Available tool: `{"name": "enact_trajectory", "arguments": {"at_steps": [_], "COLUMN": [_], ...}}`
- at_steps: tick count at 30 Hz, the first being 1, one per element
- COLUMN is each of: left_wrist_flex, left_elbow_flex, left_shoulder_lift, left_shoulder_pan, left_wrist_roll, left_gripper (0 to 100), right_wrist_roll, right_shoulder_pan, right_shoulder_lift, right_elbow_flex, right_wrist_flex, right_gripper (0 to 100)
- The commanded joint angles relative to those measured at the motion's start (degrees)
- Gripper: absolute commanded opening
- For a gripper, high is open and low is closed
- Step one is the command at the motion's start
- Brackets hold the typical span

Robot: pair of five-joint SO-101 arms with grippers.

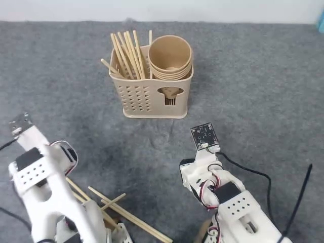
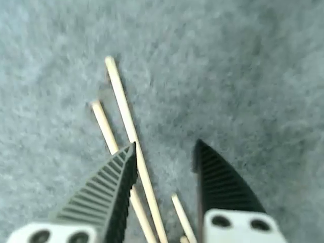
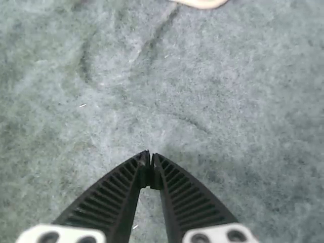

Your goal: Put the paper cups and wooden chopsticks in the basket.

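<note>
A beige perforated basket (image 1: 152, 98) stands at the far middle of the carpet. It holds a stack of paper cups (image 1: 170, 56) and several wooden chopsticks (image 1: 126, 53) leaning upright. More chopsticks (image 1: 132, 218) lie crossed on the carpet near the front, partly under my left arm (image 1: 45, 182). My left gripper (image 2: 165, 147) is open just above them; two long chopsticks (image 2: 124, 109) run under one finger and a short end (image 2: 181, 212) lies between the fingers. My right gripper (image 3: 151, 154) is shut on nothing, low over bare carpet.
Grey carpet covers the whole table. The right arm (image 1: 228, 197) sits at the front right, with a black cable (image 1: 263, 177) trailing beside it. The basket's base edge (image 3: 200, 3) is in the right wrist view, ahead of the fingers.
</note>
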State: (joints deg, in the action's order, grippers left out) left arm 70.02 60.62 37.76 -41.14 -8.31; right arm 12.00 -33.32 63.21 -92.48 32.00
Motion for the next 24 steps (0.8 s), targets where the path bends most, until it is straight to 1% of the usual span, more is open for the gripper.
{"name": "enact_trajectory", "arguments": {"at_steps": [1, 3, 8, 14, 16, 21, 24], "left_wrist_flex": [-7.38, -8.62, -10.55, -14.33, -14.33, -13.89, -13.45], "left_elbow_flex": [2.59, 4.0, 2.59, -2.51, -4.62, -8.92, -9.54], "left_shoulder_lift": [2.11, 0.88, -5.8, -16.09, -19.69, -26.9, -27.78], "left_shoulder_pan": [-0.35, -0.35, -0.35, -4.75, -5.8, -5.89, -5.8], "left_wrist_roll": [-0.79, -0.79, -0.88, -0.79, -0.79, -1.23, -1.23], "left_gripper": [17, 15, 15, 15, 15, 15, 11], "right_wrist_roll": [0.18, 0.18, 0.18, 0.18, 0.18, 0.18, 0.18], "right_shoulder_pan": [0.57, 0.57, 0.57, 0.57, 0.57, 0.57, 0.57], "right_shoulder_lift": [1.54, 1.54, 1.54, 1.54, 1.54, 1.54, 1.54], "right_elbow_flex": [0.88, 0.88, 0.88, 0.88, 0.88, 0.97, 0.97], "right_wrist_flex": [0.4, 0.4, 0.4, 0.4, 0.31, 0.31, 0.4], "right_gripper": [0.8, 0.8, 0.8, 0.8, 0.8, 0.8, 0.8]}}
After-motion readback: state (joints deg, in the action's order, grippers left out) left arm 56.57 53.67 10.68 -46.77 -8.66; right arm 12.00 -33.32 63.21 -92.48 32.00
